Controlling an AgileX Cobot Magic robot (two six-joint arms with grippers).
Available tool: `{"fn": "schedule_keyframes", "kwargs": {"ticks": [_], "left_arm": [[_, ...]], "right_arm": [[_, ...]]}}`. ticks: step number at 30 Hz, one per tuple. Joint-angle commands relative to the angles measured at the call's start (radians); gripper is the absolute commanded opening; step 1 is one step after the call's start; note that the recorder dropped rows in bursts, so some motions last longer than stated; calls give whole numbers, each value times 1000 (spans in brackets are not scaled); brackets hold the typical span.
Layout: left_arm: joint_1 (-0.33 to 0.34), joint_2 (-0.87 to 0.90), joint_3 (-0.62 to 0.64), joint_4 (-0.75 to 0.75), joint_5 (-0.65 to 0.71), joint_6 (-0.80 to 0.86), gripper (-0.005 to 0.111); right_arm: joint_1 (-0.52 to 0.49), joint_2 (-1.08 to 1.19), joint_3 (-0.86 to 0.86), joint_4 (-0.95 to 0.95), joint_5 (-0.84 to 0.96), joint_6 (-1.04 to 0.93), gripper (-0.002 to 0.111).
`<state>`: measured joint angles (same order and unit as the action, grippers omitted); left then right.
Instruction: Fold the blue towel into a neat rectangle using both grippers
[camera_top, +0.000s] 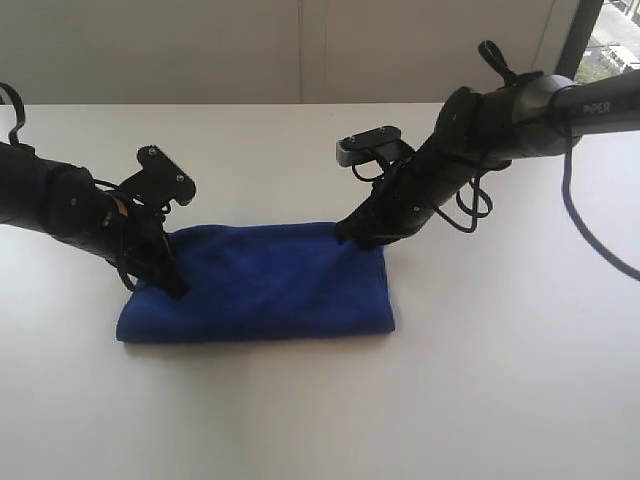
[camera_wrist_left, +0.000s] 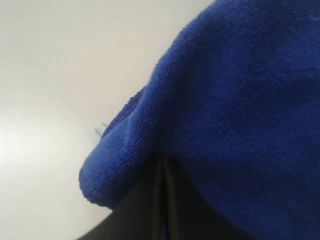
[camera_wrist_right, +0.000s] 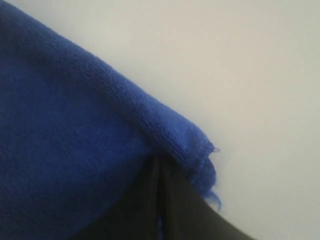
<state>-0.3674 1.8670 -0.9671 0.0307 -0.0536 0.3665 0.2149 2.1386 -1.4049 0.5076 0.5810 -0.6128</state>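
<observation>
Exterior view: blue towel (camera_top: 270, 285) lying doubled into a wide band near the middle of the white table (camera_top: 480, 400), rounded edge toward the camera. Left gripper (camera_top: 170, 275) pinched shut on the cloth at the band's left end, right gripper (camera_top: 355, 238) clamped likewise on the far right corner. Left end slanted, near corner poking out further than the far one; likely to end up skewed rather than a neat rectangle if let go as is. Left wrist view: jaws pressed together with cloth caught at the tips, the towel's corner rolled into a fat lip instead of lying flat. Apt to spring back or flop open on release, being held down only by the grip. Right wrist view: jaws closed tight on the hemmed corner, frayed threads (camera_wrist_right: 212, 197) hanging just beside the black metal. Risk of snagging there, then dragging the upper layer off the lower one on retreat. Also worth guarding against: opening one side ahead of the other, or lifting before letting go, either enough to pull the fuzzy layers out of line.
</observation>
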Motion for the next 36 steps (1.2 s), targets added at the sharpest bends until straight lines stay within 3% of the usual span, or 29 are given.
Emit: {"fn": "schedule_keyframes", "kwargs": {"ticks": [1, 8, 15, 27, 32, 36], "left_arm": [[6, 18, 6, 0, 80, -11, 0], [6, 18, 6, 0, 137, 6, 0], [6, 2, 6, 0, 124, 4, 0], [6, -176, 6, 0, 100, -16, 0], [6, -209, 6, 0, 178, -81, 0], [4, -209, 16, -87, 297, -74, 0]], "right_arm": [[-5, 34, -2, -61, 17, 40, 0], [-5, 38, -2, -195, 43, 115, 0], [-5, 38, -2, -198, 43, 119, 0], [-5, -60, -2, -195, 31, 115, 0], [-5, -115, -2, -191, 56, 108, 0], [-3, -140, -2, -164, 161, 108, 0]]}}
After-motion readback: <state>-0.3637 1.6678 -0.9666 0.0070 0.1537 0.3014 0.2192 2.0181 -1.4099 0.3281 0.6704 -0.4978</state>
